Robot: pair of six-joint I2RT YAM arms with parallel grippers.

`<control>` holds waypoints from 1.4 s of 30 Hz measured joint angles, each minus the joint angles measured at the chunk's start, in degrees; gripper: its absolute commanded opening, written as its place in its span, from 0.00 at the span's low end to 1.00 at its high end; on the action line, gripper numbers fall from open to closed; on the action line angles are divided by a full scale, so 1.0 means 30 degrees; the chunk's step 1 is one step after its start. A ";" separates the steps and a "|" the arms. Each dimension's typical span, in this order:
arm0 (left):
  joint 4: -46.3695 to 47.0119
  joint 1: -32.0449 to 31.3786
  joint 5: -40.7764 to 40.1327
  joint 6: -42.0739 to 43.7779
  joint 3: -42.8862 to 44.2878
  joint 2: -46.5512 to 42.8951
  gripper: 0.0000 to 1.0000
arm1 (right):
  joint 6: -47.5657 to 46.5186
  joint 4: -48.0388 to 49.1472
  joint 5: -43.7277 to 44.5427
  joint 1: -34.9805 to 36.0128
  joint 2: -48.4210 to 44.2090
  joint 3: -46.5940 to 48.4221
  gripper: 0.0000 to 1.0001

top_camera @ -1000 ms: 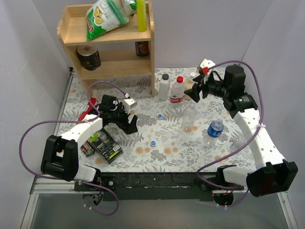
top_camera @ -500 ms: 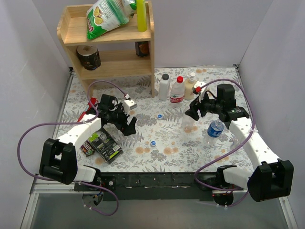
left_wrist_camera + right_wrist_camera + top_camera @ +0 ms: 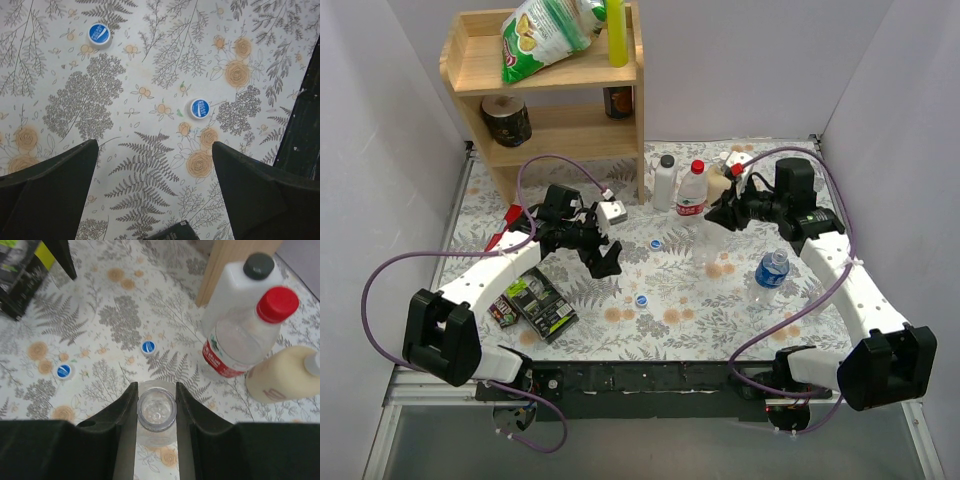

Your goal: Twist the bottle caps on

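Note:
My right gripper [image 3: 156,387] is shut on the neck of an uncapped clear bottle [image 3: 156,413], which stands upright on the floral table; from above the gripper [image 3: 714,217] sits over that bottle [image 3: 712,252]. Two blue bottle caps lie loose on the table [image 3: 148,347] [image 3: 64,371]. In the left wrist view they show as one cap [image 3: 200,108] ahead and another cap [image 3: 99,34] further off. My left gripper [image 3: 154,150] hangs open above bare tablecloth, nothing between its fingers. A red cap [image 3: 276,304] sits on a clear bottle [image 3: 235,345].
A white bottle [image 3: 665,184] with a black cap and a cream pump bottle [image 3: 721,180] stand by the red-capped one. A blue-labelled bottle [image 3: 771,273] sits at the right. Black packets [image 3: 534,301] lie at the left. A wooden shelf [image 3: 552,110] stands at the back.
My right gripper has drawn in over the uncapped bottle and closed on its neck. My left gripper has moved right, toward the loose blue caps, still open.

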 measured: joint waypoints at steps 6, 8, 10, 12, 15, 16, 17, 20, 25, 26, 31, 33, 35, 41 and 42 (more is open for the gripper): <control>0.0255 -0.0699 0.0408 -0.0597 0.0678 -0.0219 0.98 | 0.2645 0.0219 -0.1545 0.1501 0.0612 0.2390 0.01; 0.0393 -0.0809 0.0444 -0.1064 0.0867 -0.0350 0.98 | 0.3468 0.0546 -0.1734 0.2113 0.0714 0.2667 0.01; 0.0889 -0.0911 0.0393 -0.1698 0.1086 -0.0481 0.98 | 0.4335 0.0852 -0.1749 0.2572 0.0831 0.2885 0.01; 0.1552 -0.1020 0.0204 -0.2295 0.1188 -0.0707 0.98 | 0.5413 0.1049 -0.1552 0.2732 0.1158 0.3322 0.01; 0.2375 -0.1100 -0.0168 -0.2885 0.1355 -0.0911 0.98 | 0.7031 0.1574 -0.1115 0.2725 0.1931 0.4189 0.01; 0.2637 -0.1122 -0.0255 -0.3104 0.1443 -0.0918 0.98 | 0.7577 0.1800 -0.1027 0.2725 0.2208 0.4473 0.01; 0.2783 -0.1129 -0.0313 -0.3264 0.1515 -0.0918 0.98 | 0.8007 0.2033 -0.0954 0.2725 0.2419 0.4641 0.01; 0.3177 -0.1166 -0.0226 -0.3825 0.1916 -0.0896 0.98 | 0.9595 0.2885 -0.0903 0.2725 0.2929 0.4874 0.01; 0.3898 -0.1268 0.0663 -0.4583 0.2732 -0.0386 0.98 | 1.2087 0.4874 -0.1639 0.2732 0.3424 0.4860 0.01; 0.4007 -0.1341 0.0954 -0.4736 0.2834 -0.0175 0.98 | 1.2473 0.5421 -0.1967 0.2747 0.3468 0.4860 0.01; 0.4087 -0.1836 0.1974 -0.5115 0.3038 0.0976 0.98 | 1.3508 0.7315 -0.3155 0.2878 0.3490 0.4860 0.01; 0.4138 -0.2084 0.2142 -0.5187 0.3075 0.1413 0.98 | 1.3755 0.7701 -0.3453 0.2965 0.3490 0.4860 0.01; 0.4160 -0.2353 0.2339 -0.5275 0.3089 0.1756 0.90 | 1.3959 0.8043 -0.3708 0.2980 0.3490 0.4860 0.01; 0.4306 -0.2790 0.2936 -0.5428 0.3555 0.2455 0.66 | 1.4127 0.8546 -0.4014 0.2980 0.3490 0.4860 0.01; 0.4313 -0.2790 0.3009 -0.5428 0.3577 0.2477 0.59 | 1.4127 0.8539 -0.4051 0.2980 0.3490 0.4860 0.01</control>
